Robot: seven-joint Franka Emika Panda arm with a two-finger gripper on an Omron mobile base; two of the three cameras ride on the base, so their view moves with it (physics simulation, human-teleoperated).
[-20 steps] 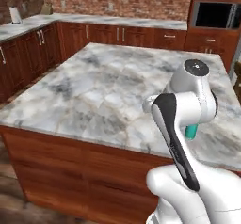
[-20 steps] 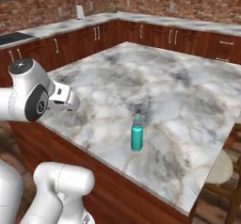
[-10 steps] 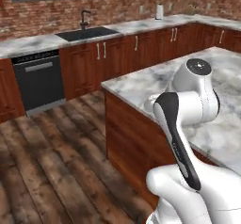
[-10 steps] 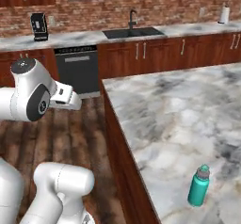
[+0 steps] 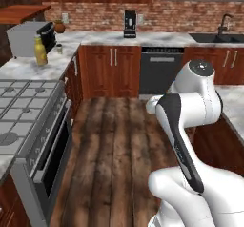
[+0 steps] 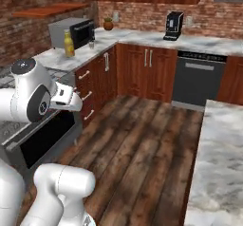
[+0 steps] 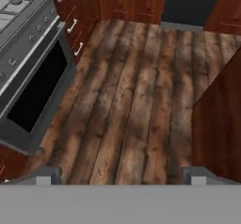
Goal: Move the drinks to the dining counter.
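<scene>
A tall mustard-yellow bottle stands on the far marble worktop beside a microwave. Close by it stands a small cup. A corner of the dining counter shows at the right edge of both base views. My gripper is open with nothing between its fingertips. It hangs over the wood floor, well short of the drinks. The arm is folded close to the base.
A gas stove with an oven lines the left side. A dishwasher, a coffee machine and a sink sit along the brick wall. Wood floor runs between the stove and the island.
The whole picture has swung left: the base has turned from the island toward the stove and corner worktop. The teal bottle on the island has left both base views. The gripper stays open.
</scene>
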